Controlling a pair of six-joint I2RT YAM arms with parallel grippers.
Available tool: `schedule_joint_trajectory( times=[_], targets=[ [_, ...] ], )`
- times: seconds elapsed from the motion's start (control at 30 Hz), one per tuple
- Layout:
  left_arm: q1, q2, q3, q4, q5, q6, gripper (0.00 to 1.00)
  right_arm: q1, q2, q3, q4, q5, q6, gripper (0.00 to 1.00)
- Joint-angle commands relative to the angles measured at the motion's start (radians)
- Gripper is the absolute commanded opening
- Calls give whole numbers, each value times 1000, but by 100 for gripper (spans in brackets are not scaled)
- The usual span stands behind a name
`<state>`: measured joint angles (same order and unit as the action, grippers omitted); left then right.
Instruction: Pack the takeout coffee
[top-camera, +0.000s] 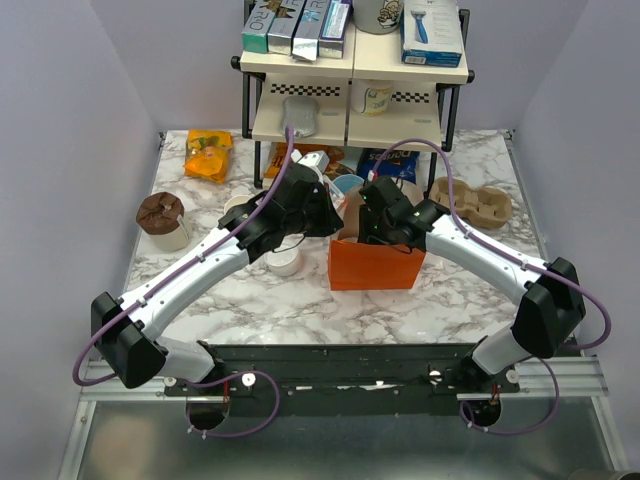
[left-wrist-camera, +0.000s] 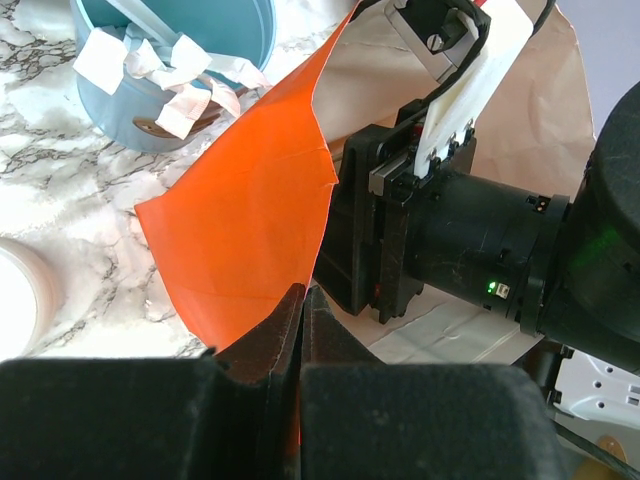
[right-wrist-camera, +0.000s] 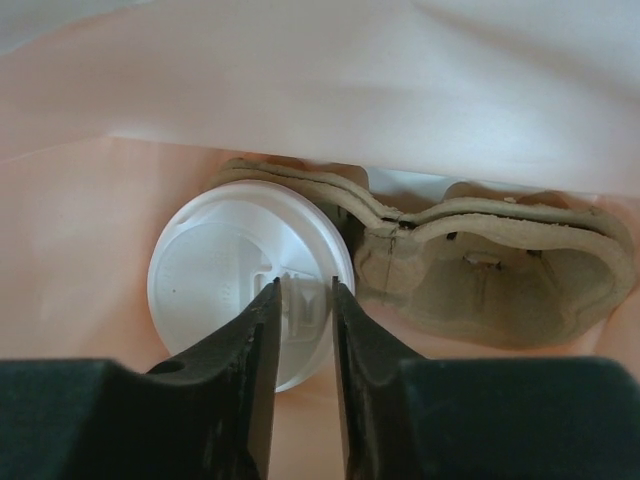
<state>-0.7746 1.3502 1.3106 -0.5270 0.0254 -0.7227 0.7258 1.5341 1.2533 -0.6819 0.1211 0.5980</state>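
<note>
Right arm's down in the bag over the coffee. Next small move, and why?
Probably open the right gripper fully and lift straight out: the coffee's white lid sits low in the orange bag against the pulp carrier, and the left gripper pinches the bag's edge.

Bright, even overhead light leaves only soft shadows on the table (top-camera: 260, 310). At the left fingers (left-wrist-camera: 150, 420) the orange bag (left-wrist-camera: 240, 230) glows translucent. The right fingers (right-wrist-camera: 240, 390) are dark and blurred. Beyond them the light is peach-tinted and the white lid (right-wrist-camera: 220, 270) is sharp.
</note>
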Motion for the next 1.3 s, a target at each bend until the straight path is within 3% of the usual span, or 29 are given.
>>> schedule_joint_trajectory(
  times=[0.0,0.63,1.27],
  targets=[
    [-9,-16,-2,-36,-16,-4,8,7,-20,-8,-8,0,25,40],
    [-9,-11,6,-53,-62,-6,8,7,-68,35,-27,14,29,56],
    [-9,-3,10,-61,-76,-9,8,7,-135,123,-54,114,-26,61]
  ],
)
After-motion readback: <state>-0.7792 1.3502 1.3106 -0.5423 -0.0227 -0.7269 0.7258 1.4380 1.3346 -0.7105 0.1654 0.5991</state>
